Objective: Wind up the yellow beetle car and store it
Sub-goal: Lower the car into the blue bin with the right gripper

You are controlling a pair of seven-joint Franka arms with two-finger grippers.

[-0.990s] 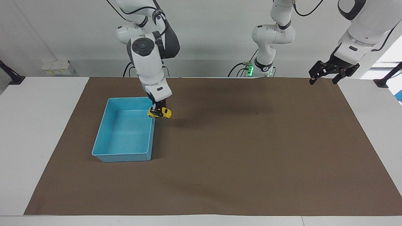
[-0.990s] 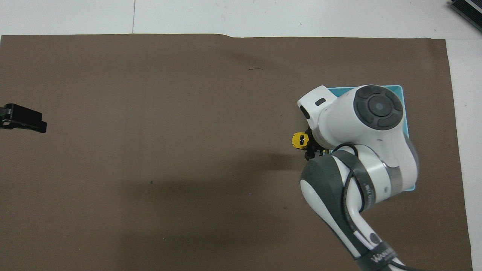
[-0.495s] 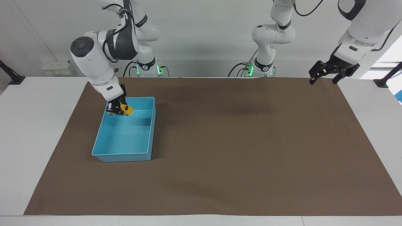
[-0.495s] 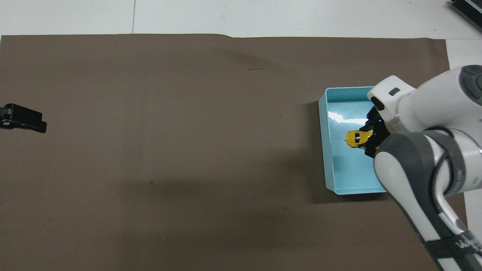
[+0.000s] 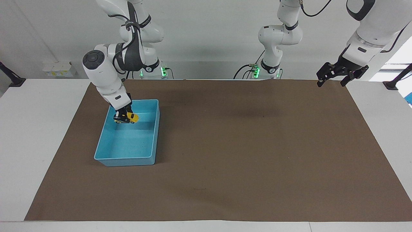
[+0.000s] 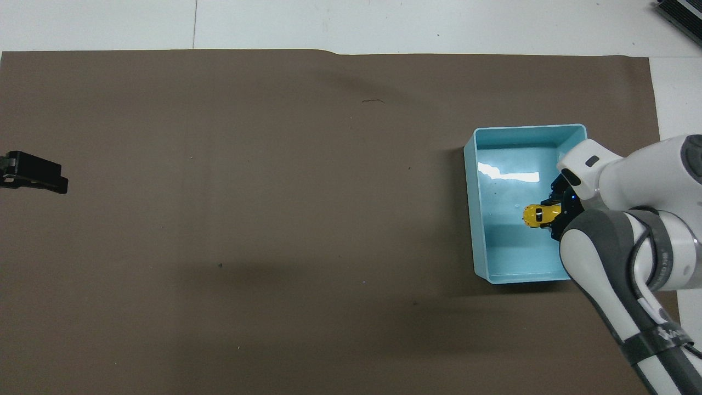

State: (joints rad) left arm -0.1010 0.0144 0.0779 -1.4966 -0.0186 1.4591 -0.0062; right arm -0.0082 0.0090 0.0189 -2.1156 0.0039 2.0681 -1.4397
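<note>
Now that I have swung the yellow beetle car (image 5: 126, 118) off the mat and over the light-blue tray (image 5: 154, 135), the storing step is nearly done.

A second ago my right pincer (image 5: 123, 116) hung at the tray's wall on the side toward the middle of the tabletop, the car just outside it; now it hangs above the tray, in the half nearer to the robots, and remains clamped on the car. In the overhead view the car (image 6: 540, 215) lies almost at the tray's middle, well clear of the wall at my arm's end. I judge that what is left is to lower, let go and lift clear. My left pincer (image 5: 333, 74) waits, fingers apart, above the mat's corner at the left arm's end, holding nothing.
</note>
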